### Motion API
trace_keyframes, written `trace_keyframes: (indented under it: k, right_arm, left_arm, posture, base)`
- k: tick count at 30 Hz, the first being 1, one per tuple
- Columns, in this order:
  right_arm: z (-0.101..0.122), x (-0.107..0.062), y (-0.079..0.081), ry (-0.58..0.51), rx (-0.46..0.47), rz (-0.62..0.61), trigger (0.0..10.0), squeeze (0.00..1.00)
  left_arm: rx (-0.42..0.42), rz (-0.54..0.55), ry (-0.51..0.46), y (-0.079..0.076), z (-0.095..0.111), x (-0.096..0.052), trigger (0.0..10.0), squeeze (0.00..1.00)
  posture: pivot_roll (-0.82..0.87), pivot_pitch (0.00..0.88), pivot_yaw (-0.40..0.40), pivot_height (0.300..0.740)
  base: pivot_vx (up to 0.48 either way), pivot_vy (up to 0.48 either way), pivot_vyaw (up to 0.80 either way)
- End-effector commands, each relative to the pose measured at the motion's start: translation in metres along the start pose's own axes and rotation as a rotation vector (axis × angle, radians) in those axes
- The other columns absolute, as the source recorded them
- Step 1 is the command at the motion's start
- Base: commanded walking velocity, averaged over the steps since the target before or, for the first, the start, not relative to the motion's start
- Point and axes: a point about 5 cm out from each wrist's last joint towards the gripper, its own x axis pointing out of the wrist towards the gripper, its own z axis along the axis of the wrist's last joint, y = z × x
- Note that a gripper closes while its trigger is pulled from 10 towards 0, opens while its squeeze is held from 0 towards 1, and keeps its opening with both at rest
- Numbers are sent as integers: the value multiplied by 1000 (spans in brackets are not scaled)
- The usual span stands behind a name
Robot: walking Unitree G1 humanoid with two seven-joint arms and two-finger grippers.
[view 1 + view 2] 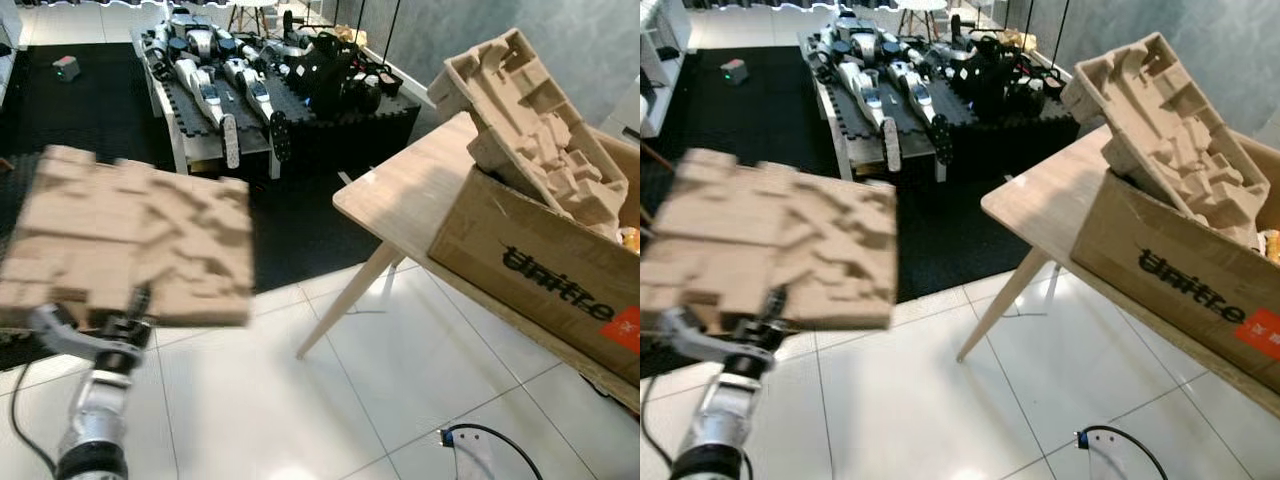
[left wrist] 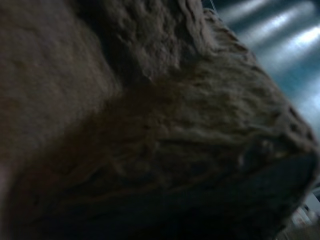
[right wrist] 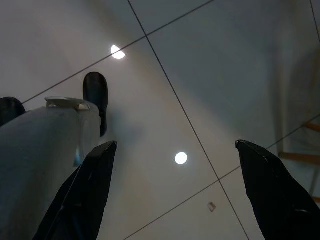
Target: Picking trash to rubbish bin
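A flat brown moulded-pulp tray (image 1: 130, 235) hangs blurred at the left, above the floor. My left gripper (image 1: 128, 308) is shut on its near edge from below. In the left wrist view the tray's rough brown surface (image 2: 150, 125) sits right against the camera. A brown cardboard box (image 1: 540, 270) with black print stands on the wooden table (image 1: 400, 200) at the right. A second pulp tray (image 1: 520, 110) sticks up tilted out of the box. My right gripper (image 3: 175, 145) hangs open over white floor tiles, holding nothing.
A low platform (image 1: 250, 90) covered in black foam mats carries several robot arms and parts at the back. A black carpet (image 1: 80, 110) lies behind the held tray. White tiled floor (image 1: 330, 400) stretches between me and the table. A black cable (image 1: 490, 435) lies near my feet.
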Motion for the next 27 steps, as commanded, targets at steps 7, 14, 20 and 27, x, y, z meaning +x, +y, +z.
trace_keyframes:
  k: [7, 14, 20, 27]
  right_arm:
    - [4, 0, -2, -8, 14, 5, 10000, 0]
    - [4, 0, -1, -9, 13, 7, 10000, 0]
    - [3, 0, -1, -7, 14, 9, 10000, 0]
    - [3, 0, 0, -2, 0, 12, 10000, 0]
  left_arm:
    - [-79, -106, -455, -45, 98, 46, 10000, 0]
    - [-196, -554, -439, -136, 113, 66, 10000, 0]
    - [-252, -722, -398, -177, 103, 62, 10000, 0]
    - [-221, -954, -248, -239, 78, 49, 10000, 0]
  posture:
    - [114, 87, -77, 740]
    - [111, 79, -73, 740]
    - [110, 82, -74, 740]
    - [112, 84, -76, 740]
  base:
    - [0, 0, 0]
    - [0, 0, 0]
    - [0, 0, 0]
    - [0, 0, -211]
